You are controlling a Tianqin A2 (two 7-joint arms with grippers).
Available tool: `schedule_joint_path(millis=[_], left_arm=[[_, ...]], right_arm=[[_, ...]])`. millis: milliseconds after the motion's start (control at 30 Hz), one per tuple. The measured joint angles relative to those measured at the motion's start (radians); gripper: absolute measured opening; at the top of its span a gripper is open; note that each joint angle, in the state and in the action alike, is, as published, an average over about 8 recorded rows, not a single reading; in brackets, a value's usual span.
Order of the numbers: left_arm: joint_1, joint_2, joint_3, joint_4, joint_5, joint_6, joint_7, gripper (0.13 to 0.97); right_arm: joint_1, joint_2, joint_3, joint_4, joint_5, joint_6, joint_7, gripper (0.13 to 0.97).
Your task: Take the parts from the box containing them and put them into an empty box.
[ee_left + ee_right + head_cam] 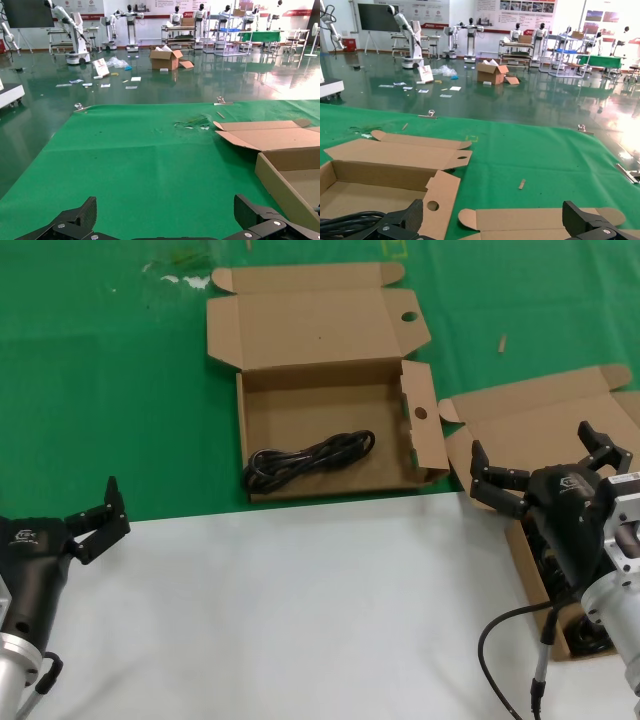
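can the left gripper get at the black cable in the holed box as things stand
Probably yes. The left gripper is open at the near left over the white sheet, and the black cable lies uncovered in the open shallow box. Only the low front wall stands between them.

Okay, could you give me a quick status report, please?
Left gripper open, idle at the table edge. Right gripper open above the plain-lidded box. One black cable already in the holed box. Nothing in the way.
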Motion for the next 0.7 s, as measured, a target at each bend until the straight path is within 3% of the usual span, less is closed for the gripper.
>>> schedule_joint_path(millis=[700], left_arm=[[0.0,0.0,0.0,0.0,0.0,0.0,0.0,0.966]], right_arm=[[0.0,0.0,0.0,0.0,0.0,0.0,0.0,0.966]])
